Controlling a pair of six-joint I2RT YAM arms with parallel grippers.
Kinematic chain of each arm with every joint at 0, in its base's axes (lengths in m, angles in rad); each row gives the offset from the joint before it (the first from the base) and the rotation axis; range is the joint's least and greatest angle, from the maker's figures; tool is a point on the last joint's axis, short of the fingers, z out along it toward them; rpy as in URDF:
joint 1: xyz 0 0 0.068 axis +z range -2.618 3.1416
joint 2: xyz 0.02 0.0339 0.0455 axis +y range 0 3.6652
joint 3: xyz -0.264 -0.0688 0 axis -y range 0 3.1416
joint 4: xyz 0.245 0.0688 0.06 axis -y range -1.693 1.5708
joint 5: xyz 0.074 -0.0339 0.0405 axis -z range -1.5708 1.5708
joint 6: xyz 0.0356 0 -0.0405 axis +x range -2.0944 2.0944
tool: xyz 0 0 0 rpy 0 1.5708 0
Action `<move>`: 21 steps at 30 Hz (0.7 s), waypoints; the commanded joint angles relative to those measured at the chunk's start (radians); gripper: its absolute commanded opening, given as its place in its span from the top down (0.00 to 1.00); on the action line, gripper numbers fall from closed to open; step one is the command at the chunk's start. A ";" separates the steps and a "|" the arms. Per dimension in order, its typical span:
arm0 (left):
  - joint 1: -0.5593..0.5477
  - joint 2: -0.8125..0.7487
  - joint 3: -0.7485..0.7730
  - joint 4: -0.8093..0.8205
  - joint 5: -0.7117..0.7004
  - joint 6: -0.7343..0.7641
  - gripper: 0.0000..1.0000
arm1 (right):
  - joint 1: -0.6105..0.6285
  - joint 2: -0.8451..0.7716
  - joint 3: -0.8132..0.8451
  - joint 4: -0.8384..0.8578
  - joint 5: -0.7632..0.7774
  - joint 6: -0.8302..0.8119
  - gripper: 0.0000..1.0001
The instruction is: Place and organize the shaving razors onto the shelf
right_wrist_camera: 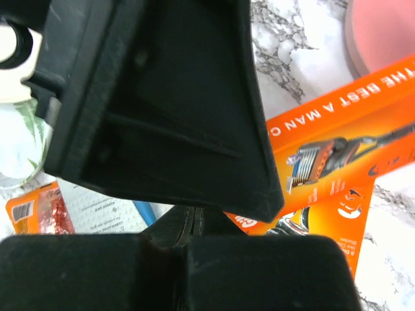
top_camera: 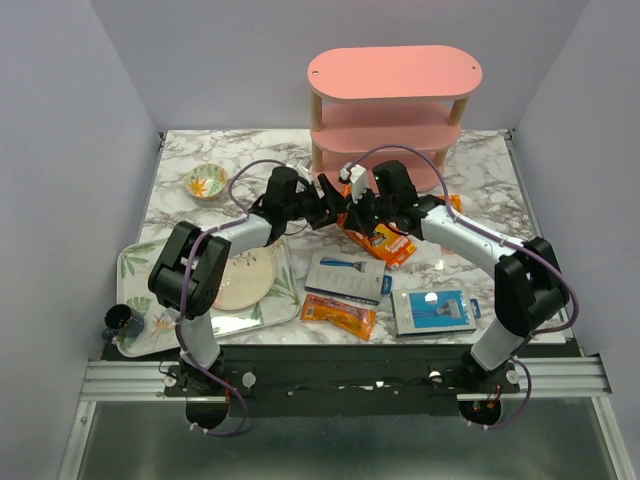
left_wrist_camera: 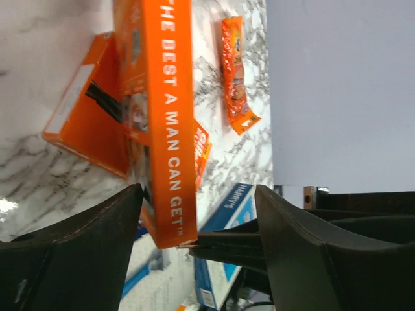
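Marble table (top_camera: pixel 490 190) within lilac walls (top_camera: pixel 60 100); left gripper (left_wrist_camera: pixel 198 188) spread, right gripper (top_camera: pixel 360 212) shut

Orange on marble, pink behind!
Bright orange pack (left_wrist_camera: pixel 162 116), white lettering, right in front of the black left claw (left_wrist_camera: pixel 199 189); white grey-veined table (left_wrist_camera: pixel 26 162) under it, pink shelf (top_camera: pixel 394 72) beyond.

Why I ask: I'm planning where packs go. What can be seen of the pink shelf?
The pink shelf stands upright at the far middle of the marble table, near the back wall. It has three matte oval pink boards stacked on pale, round, wooden-looking posts. The top board is bare, and nothing shows on the middle one. The right arm hides part of the bottom board, so contact there cannot be told.
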 commanded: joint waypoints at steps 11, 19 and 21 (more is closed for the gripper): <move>-0.018 0.127 -0.011 0.056 -0.028 -0.020 0.65 | 0.002 0.006 0.020 -0.020 0.015 0.026 0.95; 0.040 0.124 -0.064 0.207 0.005 -0.048 0.90 | -0.067 -0.205 0.092 -0.141 0.080 0.034 0.55; 0.055 0.127 -0.074 0.254 0.011 -0.069 0.93 | -0.119 -0.244 0.086 -0.157 0.086 0.068 0.52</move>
